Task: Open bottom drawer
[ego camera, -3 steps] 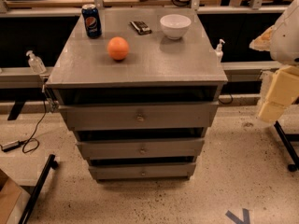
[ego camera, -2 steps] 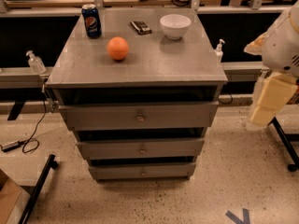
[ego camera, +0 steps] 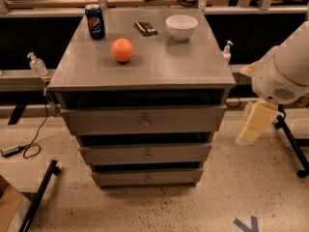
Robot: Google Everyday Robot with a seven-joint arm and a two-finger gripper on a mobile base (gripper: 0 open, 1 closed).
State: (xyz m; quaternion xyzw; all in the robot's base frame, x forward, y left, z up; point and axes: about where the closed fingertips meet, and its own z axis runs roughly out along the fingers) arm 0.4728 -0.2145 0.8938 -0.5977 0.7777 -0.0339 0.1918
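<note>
**Status.** Over the last sec the arm has swung in from the right edge. The gripper [ego camera: 252,125] now hangs lower and further left, just right of the cabinet a little above the height of its top. It is still apart from the cabinet; no contact.

**Target.** The bottom drawer [ego camera: 145,177] sits lowest in the stack, near the floor, below the middle drawer [ego camera: 145,153] and top drawer [ego camera: 142,121]. Front looks flush, i.e. not yet pulled. Its knob [ego camera: 148,180] is centred on the panel.

**Meaning.** Judged an approach phase: the gripper must yet drop and move left to reach the knob.

**Not resolvable.**
- Claw state: open, though only a pale block shows under the white arm housing [ego camera: 285,71].
- Arm is cut off at the right edge.
- Drawer interiors are dark.
</note>
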